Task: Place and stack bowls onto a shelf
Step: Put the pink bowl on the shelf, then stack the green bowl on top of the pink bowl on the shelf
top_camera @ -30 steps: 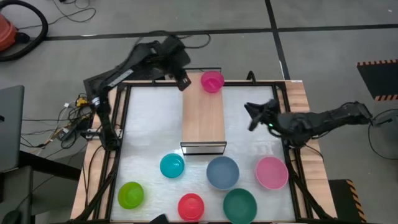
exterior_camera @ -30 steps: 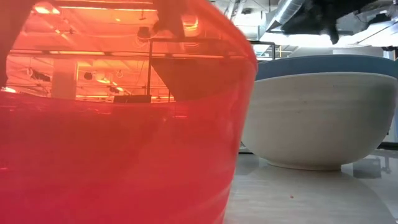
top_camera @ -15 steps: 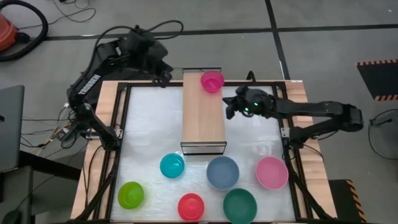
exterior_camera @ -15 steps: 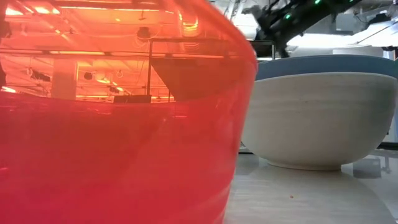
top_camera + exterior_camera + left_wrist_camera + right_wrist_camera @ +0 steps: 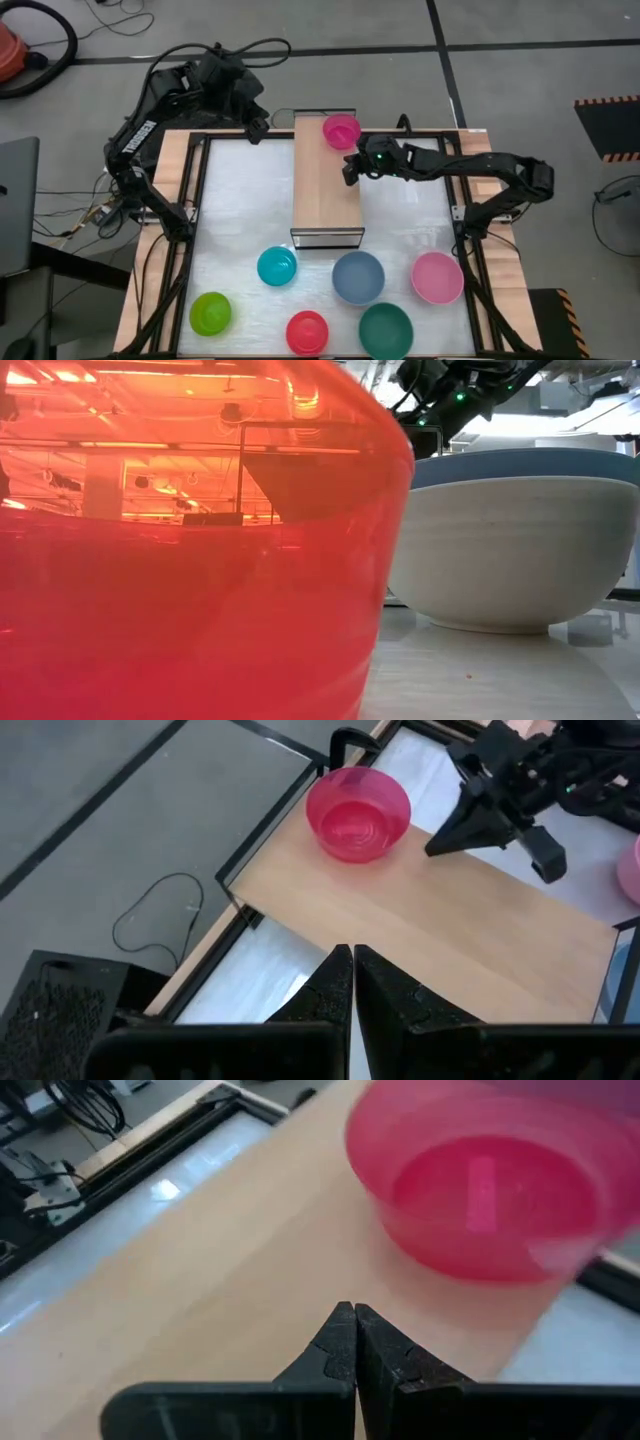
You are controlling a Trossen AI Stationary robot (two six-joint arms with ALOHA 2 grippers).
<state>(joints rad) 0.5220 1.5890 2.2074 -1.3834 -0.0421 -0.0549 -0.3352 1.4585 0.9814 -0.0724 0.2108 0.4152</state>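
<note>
The magenta-pink bowl [image 5: 341, 130] sits upright at the 12 o'clock end of the shelf [image 5: 326, 195], alone there; the other six bowls wait on the table [image 5: 240, 200] toward 6 o'clock. Just at the bowl's 4 o'clock, over the shelf's edge, hovers the right pincer [image 5: 350, 170], clenched and empty. If a nudge is meant, a slow, low push along the board should keep the bowl from tipping or sliding off the end. The left pincer [image 5: 256, 135], clenched too, waits at the table's 11 o'clock corner.
</note>
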